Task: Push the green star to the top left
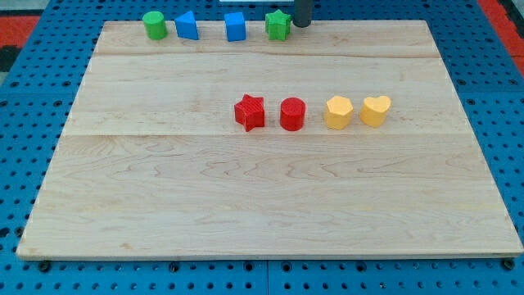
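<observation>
The green star [278, 25] sits on the wooden board [270, 197] near the top edge, a little right of centre. My tip [302, 24] is at the view's top, just to the right of the green star, close to it or touching it. To the star's left lie a blue cube [235, 27], a blue triangular block [187, 25] and a green cylinder [153, 24] in a row along the top edge.
A red star [250, 112], a red cylinder [292, 114], a yellow hexagonal block [338, 112] and a yellow heart [376, 110] form a row across the board's middle. A blue pegboard surface [24, 164] surrounds the board.
</observation>
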Motion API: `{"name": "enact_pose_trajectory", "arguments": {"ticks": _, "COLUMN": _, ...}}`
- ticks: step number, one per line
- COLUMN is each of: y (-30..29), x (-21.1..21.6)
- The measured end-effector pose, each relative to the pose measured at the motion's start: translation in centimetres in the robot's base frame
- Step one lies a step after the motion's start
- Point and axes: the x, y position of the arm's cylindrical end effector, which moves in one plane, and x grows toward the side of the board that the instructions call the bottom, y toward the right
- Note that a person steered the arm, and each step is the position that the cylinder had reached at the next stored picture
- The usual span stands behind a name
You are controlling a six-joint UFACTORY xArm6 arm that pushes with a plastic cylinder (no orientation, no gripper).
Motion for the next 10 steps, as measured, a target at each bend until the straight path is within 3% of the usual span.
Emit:
{"name": "enact_pose_trajectory", "arguments": {"ticks": 2, "y": -1.8, "x": 0.1}}
{"name": "enact_pose_trajectory", "arguments": {"ticks": 5, "y": -6.3, "x": 12.1}}
{"name": "enact_pose_trajectory", "arguments": {"ticks": 6, "y": -1.4, "x": 5.7}}
{"name": "enact_pose_trajectory", "arguments": {"ticks": 7, "y": -1.4, "x": 0.1}}
{"name": "enact_pose_trajectory", "arguments": {"ticks": 9, "y": -11.4, "x": 7.4}}
{"name": "enact_pose_trajectory", "arguments": {"ticks": 10, "y": -8.2, "x": 9.8}}
